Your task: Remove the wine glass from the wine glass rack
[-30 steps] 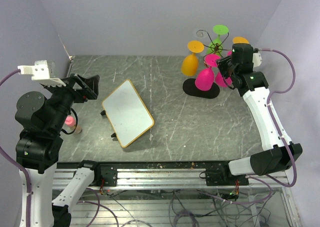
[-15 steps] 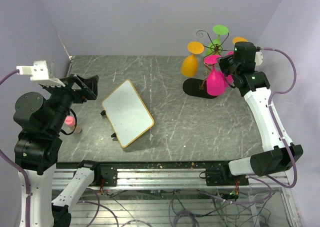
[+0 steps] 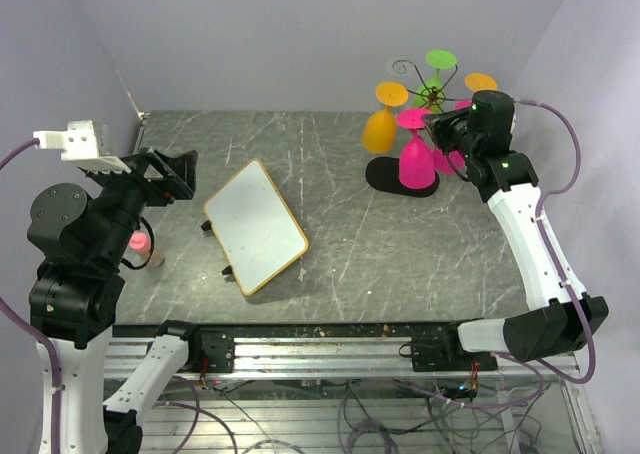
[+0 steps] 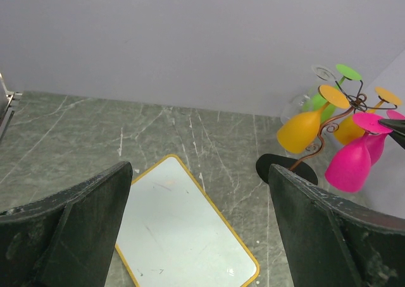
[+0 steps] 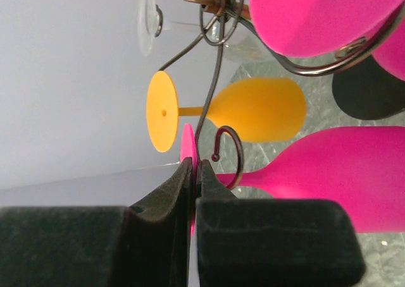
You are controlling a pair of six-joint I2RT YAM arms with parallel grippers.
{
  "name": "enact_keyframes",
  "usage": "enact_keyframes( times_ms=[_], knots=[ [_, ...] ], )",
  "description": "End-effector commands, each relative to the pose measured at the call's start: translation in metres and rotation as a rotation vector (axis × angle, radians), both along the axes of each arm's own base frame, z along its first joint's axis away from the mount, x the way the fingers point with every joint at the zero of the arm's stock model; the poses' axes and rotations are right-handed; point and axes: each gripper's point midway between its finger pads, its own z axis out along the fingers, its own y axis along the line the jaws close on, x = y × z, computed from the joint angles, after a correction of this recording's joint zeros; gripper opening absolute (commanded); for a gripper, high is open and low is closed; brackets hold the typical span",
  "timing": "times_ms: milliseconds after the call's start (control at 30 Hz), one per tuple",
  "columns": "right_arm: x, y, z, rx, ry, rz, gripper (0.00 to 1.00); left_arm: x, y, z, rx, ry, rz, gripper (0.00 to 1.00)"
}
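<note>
**Right gripper pinched the pink glass at the rack**

Top view: The table (image 3: 380, 244) was dark grey stone-patterned, streaked with pale scratches, and closed in by plain pale lilac walls (image 3: 260, 34) at the back and sides. The wine glass rack (image 3: 431, 95) stood at the far right corner on its black base (image 3: 385, 177). The pink wine glass (image 3: 415, 161) hung bowl-down over that base, with the right gripper (image 3: 436, 124) at its upturned foot. An orange glass (image 3: 380, 130) and a green glass (image 3: 438, 62) hung on other arms. A yellow-rimmed white board (image 3: 255, 226) lay left of centre. The left gripper (image 3: 165, 174) was raised over the left edge, well apart from the rack.

Left wrist view: The left fingers (image 4: 69, 236) were spread wide with nothing between them. Below lay the board (image 4: 183, 230) and grey table, then the blank wall. The rack (image 4: 354, 100) stood far right.

Right wrist view: The right gripper (image 5: 193, 167) was closed almost fully, pinching the thin edge of the pink glass's foot. A wire curl (image 5: 229, 164) crossed the stem; whether the stem rested in it could not be told.
</note>
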Motion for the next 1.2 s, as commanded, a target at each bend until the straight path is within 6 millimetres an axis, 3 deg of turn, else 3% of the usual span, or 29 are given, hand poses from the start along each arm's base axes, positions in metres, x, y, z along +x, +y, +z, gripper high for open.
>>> enact_keyframes(
  times_ms=[0,333,633,867,1167],
  knots=[
    [0.003,0.005,0.029,0.067,-0.101,0.016,0.0,0.0,-0.004,0.004,-0.012,-0.011,-0.018,1.0],
    [0.02,0.001,0.033,0.117,-0.093,-0.047,0.0,-0.004,-0.005,0.008,-0.028,-0.014,-0.024,1.0],
    [0.02,-0.033,0.026,0.137,-0.096,-0.259,0.0,-0.006,-0.004,0.007,-0.032,-0.011,-0.023,1.0],
    [0.001,-0.057,0.021,0.159,-0.075,-0.39,0.0,-0.002,-0.01,0.004,-0.047,0.0,-0.05,1.0],
    [-0.039,-0.063,0.014,0.179,-0.015,-0.408,0.0,0.01,-0.031,-0.007,-0.112,0.035,-0.146,1.0]
  ],
)
